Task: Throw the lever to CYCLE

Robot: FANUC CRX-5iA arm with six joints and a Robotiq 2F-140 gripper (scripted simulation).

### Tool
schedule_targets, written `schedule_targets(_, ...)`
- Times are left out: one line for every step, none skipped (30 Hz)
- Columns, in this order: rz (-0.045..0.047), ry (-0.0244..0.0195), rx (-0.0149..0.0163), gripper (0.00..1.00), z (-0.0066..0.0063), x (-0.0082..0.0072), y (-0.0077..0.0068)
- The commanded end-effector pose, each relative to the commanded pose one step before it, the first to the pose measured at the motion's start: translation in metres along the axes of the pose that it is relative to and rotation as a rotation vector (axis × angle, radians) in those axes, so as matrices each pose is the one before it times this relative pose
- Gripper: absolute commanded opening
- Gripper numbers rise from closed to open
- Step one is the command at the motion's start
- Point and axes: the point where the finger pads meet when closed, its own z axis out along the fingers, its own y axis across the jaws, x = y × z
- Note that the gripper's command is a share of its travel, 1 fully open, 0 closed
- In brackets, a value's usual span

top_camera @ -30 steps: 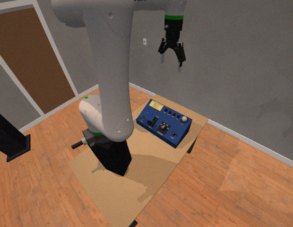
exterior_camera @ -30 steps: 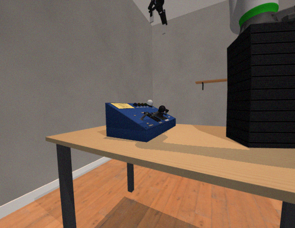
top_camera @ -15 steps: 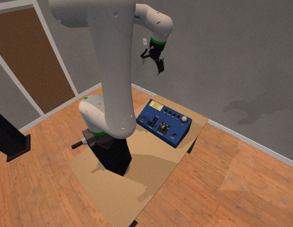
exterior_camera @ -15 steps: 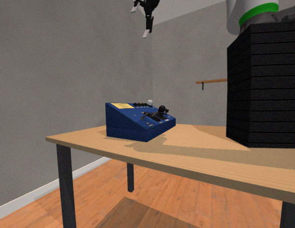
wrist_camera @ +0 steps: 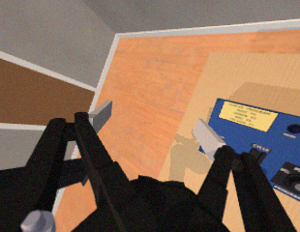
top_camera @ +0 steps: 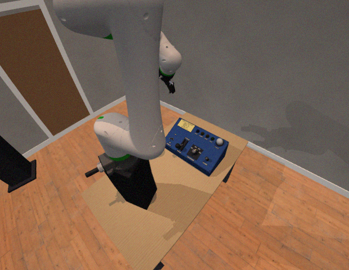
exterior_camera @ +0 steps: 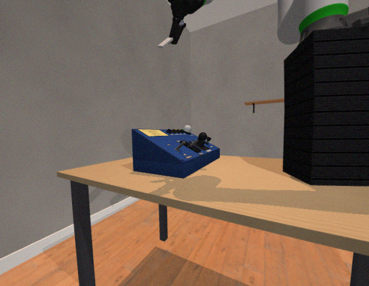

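The blue console [top_camera: 196,145] sits on the wooden table [top_camera: 157,188], with a yellow label [top_camera: 186,125] at its back left corner. The lever [top_camera: 180,144], with a black ball knob, stands in its slot on the console's left side. My gripper [top_camera: 170,86] is open and empty, high above the table near the console's label end, partly hidden behind my arm. In the exterior view the gripper [exterior_camera: 173,34] hangs far above the console [exterior_camera: 174,152]. In the wrist view the open fingers frame the floor beside the console [wrist_camera: 266,140]; a CYCLE label [wrist_camera: 260,146] shows by the right finger.
A dial [top_camera: 194,151], a row of dark buttons [top_camera: 204,134], a white ball knob [top_camera: 219,142] and a small knob [top_camera: 206,158] share the panel. My black base block [exterior_camera: 329,104] stands on the table near the console. The wall is close behind the console.
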Motion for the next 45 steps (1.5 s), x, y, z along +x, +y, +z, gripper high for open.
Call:
schedule_targets(0.01351, 0.11180, 0.03559, 1.00, 0.03439, -0.01786, -0.01285)
schedule_targets(0.00000, 0.00000, 0.00000, 1.00, 0.00000, 0.00000, 0.00000)
schedule_targets(0.01519, 0.04169, -0.00877, 1.00, 0.00828, -0.01247, 0.00251)
schedule_targets(0.00000, 0.00000, 0.00000, 1.00, 0.00000, 0.00000, 0.00000)
schedule_targets(0.00000, 0.00000, 0.00000, 1.00, 0.00000, 0.00000, 0.00000)
schedule_targets(0.00000, 0.00000, 0.00000, 1.00, 0.00000, 0.00000, 0.00000)
schedule_targets(0.00000, 0.00000, 0.00000, 1.00, 0.00000, 0.00000, 0.00000)
schedule_targets(0.01518, 0.03844, -0.01809, 1.00, 0.00520, -0.01302, 0.00599)
schedule_targets(0.01424, 0.03486, -0.02609, 1.00, 0.00247, -0.01326, 0.00904)
schedule_targets(0.00000, 0.00000, 0.00000, 1.00, 0.00000, 0.00000, 0.00000)
schedule_targets(0.00000, 0.00000, 0.00000, 1.00, 0.00000, 0.00000, 0.00000)
schedule_targets(0.00000, 0.00000, 0.00000, 1.00, 0.00000, 0.00000, 0.00000)
schedule_targets(0.01260, 0.03111, -0.03269, 1.00, 0.00013, -0.01325, 0.01165)
schedule_targets(0.00000, 0.00000, 0.00000, 1.00, 0.00000, 0.00000, 0.00000)
schedule_targets(0.00000, 0.00000, 0.00000, 1.00, 0.00000, 0.00000, 0.00000)
schedule_targets(0.01050, 0.02736, -0.03788, 1.00, -0.00178, -0.01302, 0.01379)
schedule_targets(0.00000, 0.00000, 0.00000, 1.00, 0.00000, 0.00000, 0.00000)
schedule_targets(0.00000, 0.00000, 0.00000, 1.00, 0.00000, 0.00000, 0.00000)
schedule_targets(0.00000, 0.00000, 0.00000, 1.00, 0.00000, 0.00000, 0.00000)
schedule_targets(0.00000, 0.00000, 0.00000, 1.00, 0.00000, 0.00000, 0.00000)
schedule_targets(0.00000, 0.00000, 0.00000, 1.00, 0.00000, 0.00000, 0.00000)
schedule_targets(0.00815, 0.02372, -0.04169, 1.00, -0.00326, -0.01261, 0.01548)
schedule_targets(0.00000, 0.00000, 0.00000, 1.00, 0.00000, 0.00000, 0.00000)
schedule_targets(0.00000, 0.00000, 0.00000, 1.00, 0.00000, 0.00000, 0.00000)
schedule_targets(0.00000, 0.00000, 0.00000, 1.00, 0.00000, 0.00000, 0.00000)
schedule_targets(0.00000, 0.00000, 0.00000, 1.00, 0.00000, 0.00000, 0.00000)
schedule_targets(0.00000, 0.00000, 0.00000, 1.00, 0.00000, 0.00000, 0.00000)
schedule_targets(0.00000, 0.00000, 0.00000, 1.00, 0.00000, 0.00000, 0.00000)
schedule_targets(0.00000, 0.00000, 0.00000, 1.00, 0.00000, 0.00000, 0.00000)
schedule_targets(0.00000, 0.00000, 0.00000, 1.00, 0.00000, 0.00000, 0.00000)
schedule_targets(0.00573, 0.02030, -0.04419, 1.00, -0.00434, -0.01206, 0.01671)
schedule_targets(0.00000, 0.00000, 0.00000, 1.00, 0.00000, 0.00000, 0.00000)
schedule_targets(0.00000, 0.00000, 0.00000, 1.00, 0.00000, 0.00000, 0.00000)
schedule_targets(0.00000, 0.00000, 0.00000, 1.00, 0.00000, 0.00000, 0.00000)
schedule_targets(0.00000, 0.00000, 0.00000, 1.00, 0.00000, 0.00000, 0.00000)
schedule_targets(0.00000, 0.00000, 0.00000, 1.00, 0.00000, 0.00000, 0.00000)
schedule_targets(0.00000, 0.00000, 0.00000, 1.00, 0.00000, 0.00000, 0.00000)
schedule_targets(0.00000, 0.00000, 0.00000, 1.00, 0.00000, 0.00000, 0.00000)
schedule_targets(0.00000, 0.00000, 0.00000, 1.00, 0.00000, 0.00000, 0.00000)
schedule_targets(0.00000, 0.00000, 0.00000, 1.00, 0.00000, 0.00000, 0.00000)
schedule_targets(0.00000, 0.00000, 0.00000, 1.00, 0.00000, 0.00000, 0.00000)
schedule_targets(0.00000, 0.00000, 0.00000, 1.00, 0.00000, 0.00000, 0.00000)
schedule_targets(0.00000, 0.00000, 0.00000, 1.00, 0.00000, 0.00000, 0.00000)
schedule_targets(0.00000, 0.00000, 0.00000, 1.00, 0.00000, 0.00000, 0.00000)
schedule_targets(0.00000, 0.00000, 0.00000, 1.00, 0.00000, 0.00000, 0.00000)
